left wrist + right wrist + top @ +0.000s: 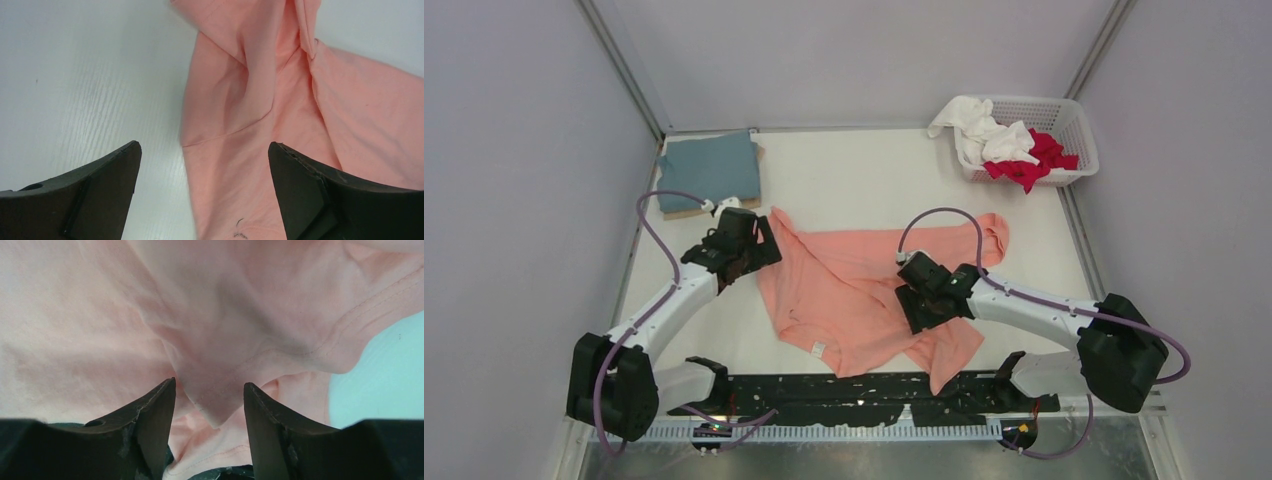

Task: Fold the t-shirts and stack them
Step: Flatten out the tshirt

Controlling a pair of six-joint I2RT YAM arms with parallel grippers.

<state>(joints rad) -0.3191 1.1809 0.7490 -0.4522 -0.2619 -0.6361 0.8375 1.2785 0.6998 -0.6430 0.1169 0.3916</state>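
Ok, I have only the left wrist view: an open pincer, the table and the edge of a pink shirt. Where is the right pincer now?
Observer: The right pincer is over the right half of the pink shirt. Its jaws stand apart, with a fold of the shirt between them.
Operator: Is any shirt already folded?
Observer: Yes, a blue shirt lies folded at the far left corner of the table, on top of a tan board of which only the edge shows.
Operator: And are more shirts waiting?
Observer: A white shirt and a red shirt lie crumpled in a basket at the far right corner.
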